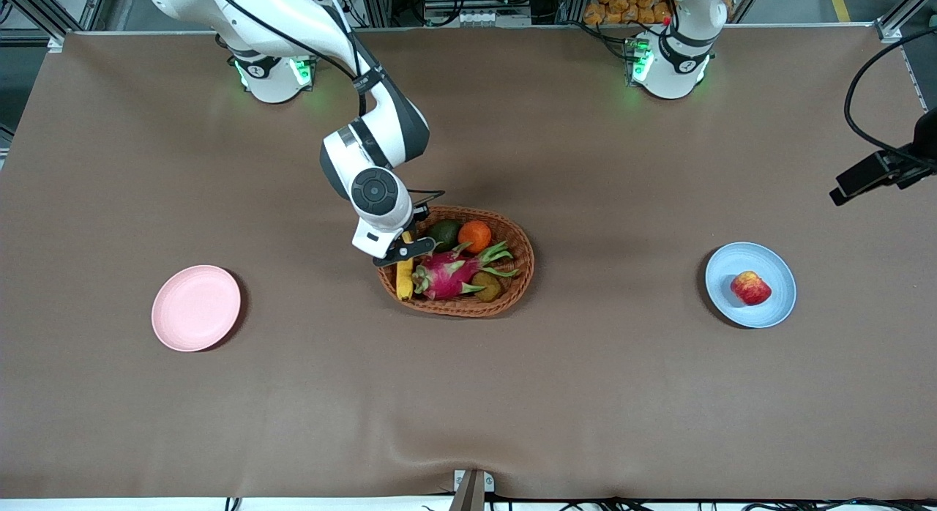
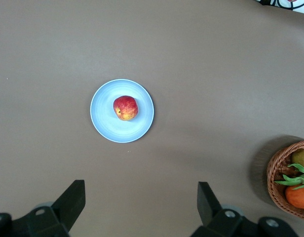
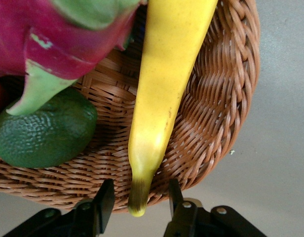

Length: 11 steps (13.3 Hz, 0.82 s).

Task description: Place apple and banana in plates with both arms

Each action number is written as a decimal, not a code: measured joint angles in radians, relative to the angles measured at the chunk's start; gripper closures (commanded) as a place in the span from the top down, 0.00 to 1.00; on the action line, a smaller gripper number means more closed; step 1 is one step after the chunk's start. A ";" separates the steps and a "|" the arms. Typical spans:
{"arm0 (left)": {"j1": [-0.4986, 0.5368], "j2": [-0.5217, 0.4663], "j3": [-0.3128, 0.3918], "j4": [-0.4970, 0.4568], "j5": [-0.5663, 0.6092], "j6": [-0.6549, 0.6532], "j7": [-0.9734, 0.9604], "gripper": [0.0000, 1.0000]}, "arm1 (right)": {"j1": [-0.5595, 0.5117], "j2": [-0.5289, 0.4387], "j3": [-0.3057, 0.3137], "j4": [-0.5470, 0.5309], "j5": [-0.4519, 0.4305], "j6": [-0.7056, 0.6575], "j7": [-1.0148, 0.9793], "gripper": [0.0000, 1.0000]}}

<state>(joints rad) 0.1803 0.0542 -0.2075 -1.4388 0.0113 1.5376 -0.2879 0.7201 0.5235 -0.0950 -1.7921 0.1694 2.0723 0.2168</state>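
Observation:
The red apple [image 1: 750, 288] lies on the light blue plate [image 1: 783, 277] toward the left arm's end; both show in the left wrist view, apple [image 2: 125, 107] on plate [image 2: 105, 123]. The yellow banana [image 1: 404, 280] lies in the wicker basket [image 1: 523, 266] along its rim. My right gripper [image 1: 402, 253] is open, low at the basket's edge, its fingers either side of the banana's dark tip [image 3: 140, 197] without touching it. The pink plate [image 1: 195, 307] lies bare toward the right arm's end. My left gripper [image 2: 140, 183] is open and empty, high over bare table beside the blue plate.
The basket also holds a magenta dragon fruit [image 1: 446, 273], an orange [image 1: 474, 235], a green avocado [image 1: 444, 233] and a brown kiwi [image 1: 487, 285]. My black left gripper with its cable [image 1: 878, 173] juts into the front view at the left arm's end of the table.

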 measured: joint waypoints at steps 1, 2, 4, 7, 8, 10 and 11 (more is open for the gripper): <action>-0.062 -0.014 0.059 -0.007 -0.002 -0.002 0.001 1.00 | 0.000 0.000 -0.001 0.000 0.000 -0.001 0.001 0.00; -0.145 -0.029 0.138 -0.017 -0.003 -0.005 0.001 1.00 | 0.000 0.000 -0.002 0.001 -0.002 -0.003 0.001 0.00; -0.301 -0.057 0.288 -0.040 -0.003 -0.006 0.001 1.00 | 0.000 0.000 -0.003 0.001 -0.004 -0.006 0.003 0.00; -0.337 -0.066 0.326 -0.055 -0.003 -0.006 0.001 1.00 | 0.002 0.000 -0.004 0.009 -0.004 -0.020 0.005 0.00; -0.339 -0.066 0.326 -0.059 -0.003 -0.006 0.001 1.00 | 0.002 -0.001 -0.006 0.023 -0.004 -0.041 0.007 0.00; -0.345 -0.066 0.326 -0.063 -0.003 -0.006 0.001 1.00 | 0.001 -0.025 -0.021 0.049 -0.004 -0.088 0.010 0.00; -0.345 -0.066 0.326 -0.063 -0.003 -0.006 0.001 1.00 | -0.002 -0.048 -0.034 0.059 -0.004 -0.124 0.010 0.00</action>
<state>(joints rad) -0.1651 -0.0121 0.1185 -1.5023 0.0081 1.5312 -0.2868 0.7176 0.4754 -0.1290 -1.7327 0.1655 1.9479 0.2272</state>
